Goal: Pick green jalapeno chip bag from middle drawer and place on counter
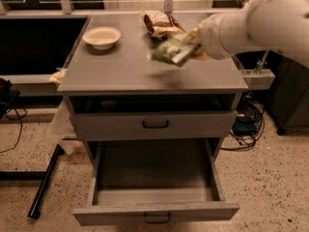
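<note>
The green jalapeno chip bag point(169, 50) hangs a little above the counter point(120, 69), over its right middle part. My gripper point(185, 52) is shut on the bag's right end, and my white arm reaches in from the upper right. The middle drawer point(154, 210) is pulled far out at the bottom of the cabinet. Its inside shows nothing in it.
A brown-and-cream snack bag point(161, 23) lies at the back of the counter, just behind the held bag. A white bowl point(101, 36) sits at the back left. The upper drawer point(154, 124) with the taller front is slightly out. Cables point(246, 124) lie on the floor at the right.
</note>
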Available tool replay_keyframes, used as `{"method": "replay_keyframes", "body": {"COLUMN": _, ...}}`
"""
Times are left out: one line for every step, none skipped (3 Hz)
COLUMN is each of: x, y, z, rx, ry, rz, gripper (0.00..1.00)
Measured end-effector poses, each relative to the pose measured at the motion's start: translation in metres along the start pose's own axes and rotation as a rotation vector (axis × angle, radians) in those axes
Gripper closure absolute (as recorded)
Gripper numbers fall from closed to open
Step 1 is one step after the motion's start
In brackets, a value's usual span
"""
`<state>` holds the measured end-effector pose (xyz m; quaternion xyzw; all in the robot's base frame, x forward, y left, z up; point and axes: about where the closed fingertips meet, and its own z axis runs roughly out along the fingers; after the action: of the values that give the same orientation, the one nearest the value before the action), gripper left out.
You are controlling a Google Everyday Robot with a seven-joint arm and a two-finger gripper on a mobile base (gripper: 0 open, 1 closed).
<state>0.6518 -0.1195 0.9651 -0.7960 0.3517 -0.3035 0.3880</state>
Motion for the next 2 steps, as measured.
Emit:
{"method": "replay_keyframes", "body": {"x": 0.006, "y": -0.001, "z": 0.071, "rx": 0.005, "ry": -0.051, "rz": 0.048, "gripper": 1.0}}
{"method": "replay_keyframes", "body": {"x": 0.003, "y": -0.003, "z": 0.086, "rx": 0.009, "ry": -0.069, "rz": 0.056, "gripper": 0.81}}
